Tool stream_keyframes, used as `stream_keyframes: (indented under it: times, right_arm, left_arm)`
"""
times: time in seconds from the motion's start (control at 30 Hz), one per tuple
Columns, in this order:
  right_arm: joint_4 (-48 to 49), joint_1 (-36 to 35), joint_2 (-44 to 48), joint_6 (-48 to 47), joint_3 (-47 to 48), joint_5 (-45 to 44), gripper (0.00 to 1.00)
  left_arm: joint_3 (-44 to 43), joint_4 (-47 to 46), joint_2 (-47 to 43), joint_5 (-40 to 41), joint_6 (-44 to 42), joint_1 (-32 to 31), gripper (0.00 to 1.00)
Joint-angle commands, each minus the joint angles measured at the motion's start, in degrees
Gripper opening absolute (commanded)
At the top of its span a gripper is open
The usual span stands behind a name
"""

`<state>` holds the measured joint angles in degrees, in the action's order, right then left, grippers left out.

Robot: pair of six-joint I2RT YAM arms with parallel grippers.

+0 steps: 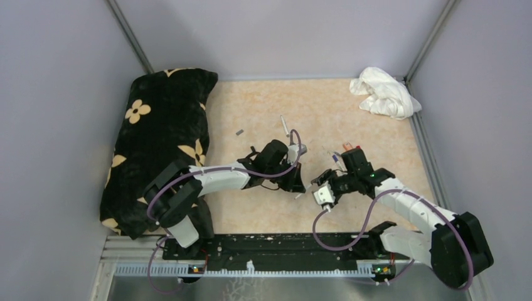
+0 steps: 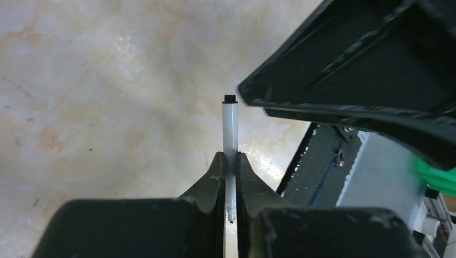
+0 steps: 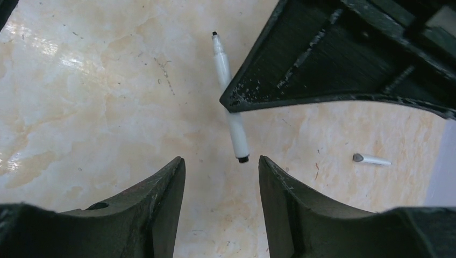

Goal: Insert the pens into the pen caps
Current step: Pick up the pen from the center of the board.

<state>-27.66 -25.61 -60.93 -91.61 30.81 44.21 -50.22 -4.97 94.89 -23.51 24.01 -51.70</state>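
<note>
at the far left a black flowered cushion [image 1: 163, 138] is laid along the edge of the table [image 1: 351, 113]. just right of it one short dark pen cap [image 1: 239, 132] is seen lying alone on the bare surface. further right one thin loose pen [image 1: 284, 125] is seen beyond the left arm.

the left gripper [image 2: 230, 161] is clenched on a white-barrelled pen [image 2: 230, 126], which is gripped nearer its nib end. the nib is bare, and the black butt end is held close by the other arm's finger. the right gripper [image 3: 221, 161] is held with its jaws apart and nothing between them. the gripped pen is hung just ahead of its fingertips, apart from them.

in the right wrist view one more pen [image 3: 371, 159] is seen lying on the table off to the right. whether it is a loose one of the top view cannot be told, nor whether its grey end is a cap. in the far right corner a crumpled white cloth [image 1: 384, 93] is found.

no pen is shown seated in a cap, so the task is judged barely begun — one pen has been taken up, and no cap is held. counted: one pen held, at least two loose, one cap for certain. further pens and caps cannot be made out — they may be hidden by the arms or too small to tell.
</note>
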Motion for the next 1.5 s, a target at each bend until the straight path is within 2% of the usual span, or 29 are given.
stream_keyframes:
  times: [0.0, 0.13, 0.23, 0.5, 0.6, 0.67, 0.7, 0.8, 0.87, 1.03, 1.1, 1.17, 1.27, 1.47]
  right_arm:
    - [6.47, -3.45, -1.09, 2.04, -1.06, -4.89, 0.52]
    - [8.66, -5.72, -1.86, 3.59, -1.69, -6.86, 0.52]
    - [8.72, -6.94, -2.22, 3.63, -1.94, -6.99, 0.47]
    - [5.27, -9.14, -3.19, 2.18, -1.23, -4.64, 0.14]
    - [3.58, -9.24, -2.85, 1.26, -1.14, -2.75, 0.1]
    - [2.48, -9.23, -2.67, 1.42, -0.7, -1.32, 0.0]
    - [1.87, -9.26, -2.51, 1.71, -0.4, -0.74, 0.0]
    - [-0.63, -9.16, -2.0, 3.34, 0.79, 0.45, 0.0]
    - [-2.48, -9.02, -1.75, 5.29, 2.22, 1.12, 0.0]
    - [-5.58, -5.77, -1.24, 12.45, 5.66, 4.98, 0.0]
    - [-5.61, -4.79, -0.91, 15.5, 6.37, 5.21, 0.0]
    - [-4.68, -3.75, -0.48, 19.24, 6.82, 5.22, 0.0]
    - [-2.86, -2.49, -0.16, 24.62, 7.44, 5.06, 0.0]
    - [1.37, -1.03, 0.06, 33.2, 7.88, 3.13, 0.0]
  left_arm:
    - [-2.31, -2.91, 2.47, -7.58, 1.39, 0.2, 0.0]
    - [-2.6, -4.45, 3.26, -9.98, 2.46, 0.2, 0.0]
    - [-2.91, -4.98, 3.78, -10.66, 3.02, 0.2, 0.0]
    - [-3.57, -6.09, 3.7, -11.22, 4.33, 0.2, 0.0]
    - [-3.42, -6.31, 3.35, -10.64, 4.74, 0.2, 0.0]
    - [-2.87, -6.79, 2.86, -10.16, 5.26, 0.24, 0.0]
    - [-2.42, -7.11, 2.34, -9.58, 5.73, 0.28, 0.0]
    - [0.73, -9.77, -2.28, -5.69, 6.67, 0.37, 0.18]
    - [3.48, -10.51, -7.48, -0.49, 6.43, 0.53, 0.35]
    - [10.89, -11.68, -20.23, 13.63, 3.98, 1.14, 0.66]
    - [13.54, -11.8, -24.08, 19.63, 3.45, 1.56, 0.7]
    - [15.76, -11.58, -27.46, 27.69, 3.14, 2.01, 0.79]
    - [17.32, -10.18, -29.28, 34.64, 2.82, 3.21, 0.87]
    - [13.74, -3.17, -25.27, 41.91, 3.55, 7.3, 0.87]
